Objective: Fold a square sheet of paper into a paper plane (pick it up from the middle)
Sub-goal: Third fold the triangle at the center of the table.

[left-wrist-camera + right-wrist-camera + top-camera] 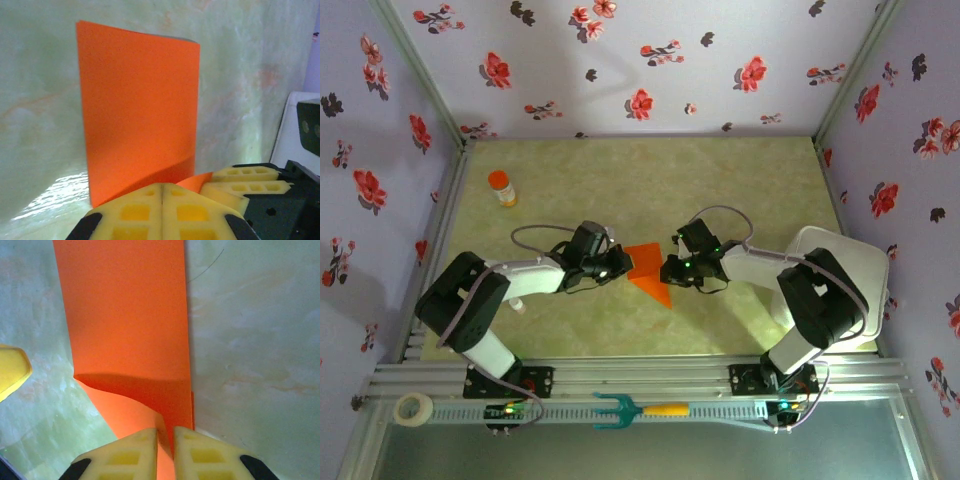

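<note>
My left gripper [162,189] is pinched tight and my right gripper [165,435] is closing on the square sheet of paper [125,315], at opposite edges

Lilac wallpaper dotted with red and dark flowers covers the back wall [650,60], the left wall [370,150] and the right wall [910,150], which meet at pale metal corner posts [420,70]. Between them lies a tabletop [740,170] of pale green-yellow marbled material. Silver slotted rails [650,378] run along its near edge. The light is soft and even, leaving a white sheen [50,195] on the surface.
</note>
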